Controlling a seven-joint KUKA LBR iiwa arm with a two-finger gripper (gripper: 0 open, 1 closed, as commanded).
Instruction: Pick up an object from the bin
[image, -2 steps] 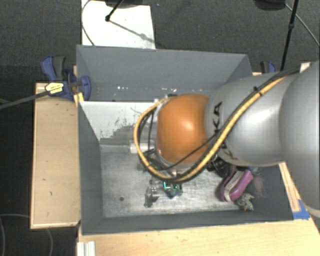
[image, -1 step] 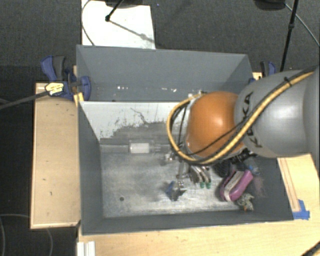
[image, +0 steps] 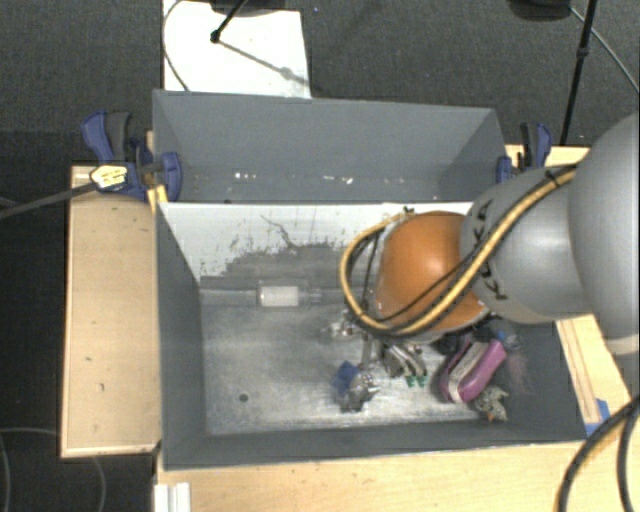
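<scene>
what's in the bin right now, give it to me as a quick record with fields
container: grey metal bin
claw: down low near the floor, front middle of the bin
nearest thing: small blue piece, right beside the claw on its left
right end: purple thing in a small heap of bits
back left: pale tube lying alone by the back wall
grip: cannot tell whether anything is held

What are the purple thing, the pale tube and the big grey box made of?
The purple curved thing looks like smooth, bright plastic with a slight shine. The pale short tube seems whitish or clear plastic, hard to tell. The grey bin looks like dull sheet metal: its floor is scratched and scuffed pale.
</scene>
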